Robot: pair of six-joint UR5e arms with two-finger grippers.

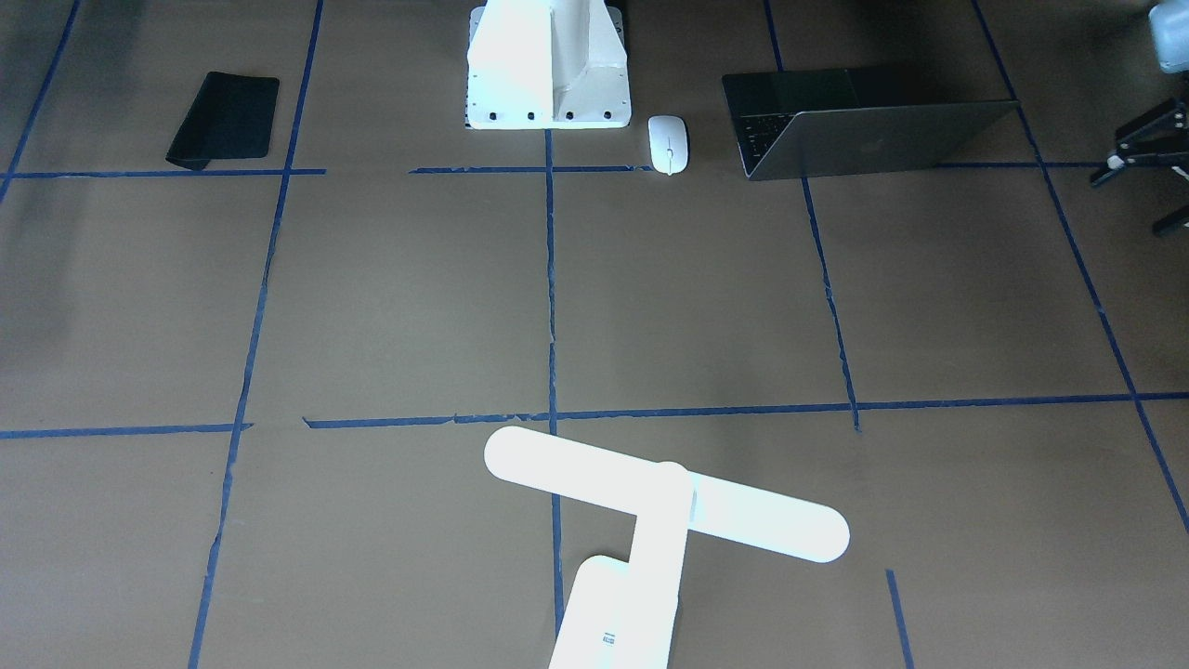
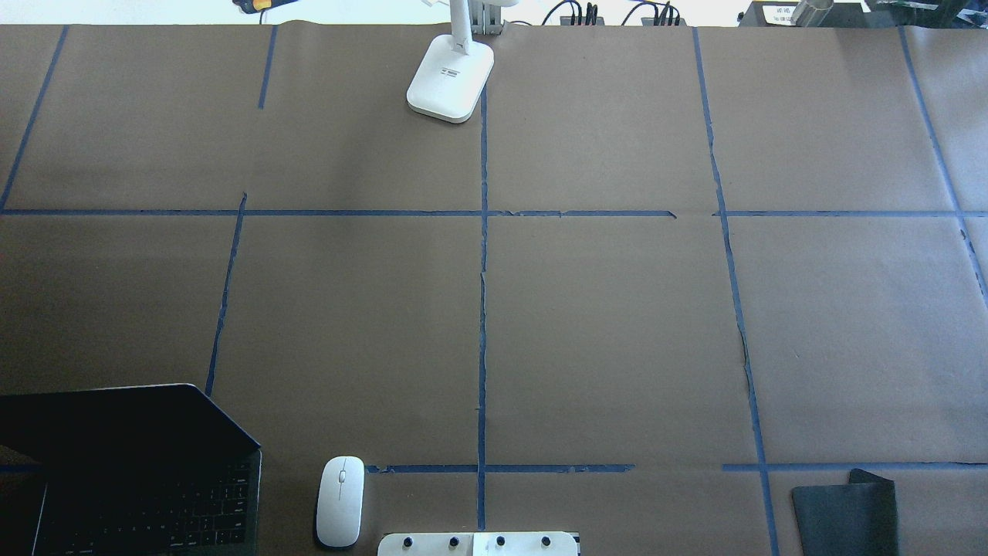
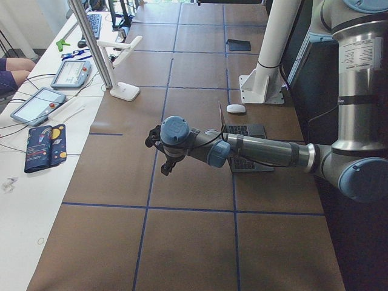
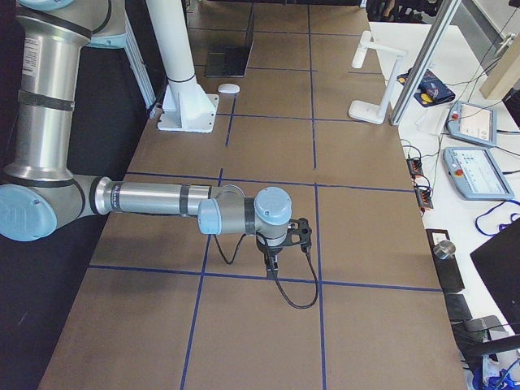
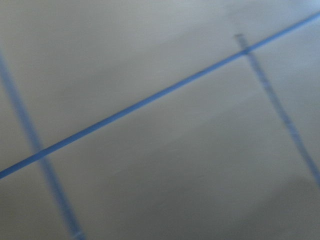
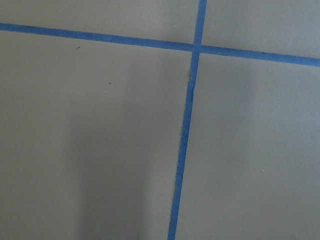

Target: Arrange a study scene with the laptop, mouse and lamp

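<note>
The laptop (image 1: 873, 130) stands open on the robot's left side near the base, lid back toward the front-facing camera; it also shows in the overhead view (image 2: 147, 494). The white mouse (image 1: 668, 144) lies between it and the pedestal, as the overhead view (image 2: 340, 500) also shows. The white lamp (image 1: 664, 497) stands at the far middle edge, its base (image 2: 450, 77) on the centre tape line. My left gripper (image 1: 1135, 200) hovers over bare table past the laptop, its jaws apart and empty. My right gripper (image 4: 286, 248) hovers over bare table, its jaws open and empty.
A black pad (image 1: 226, 119) lies on the robot's right side near the base. A white bolted pedestal (image 1: 548, 65) stands at the middle of the near edge. Teach pendants (image 4: 479, 175) lie on the side bench beyond the far edge. Both wrist views show only brown paper and blue tape.
</note>
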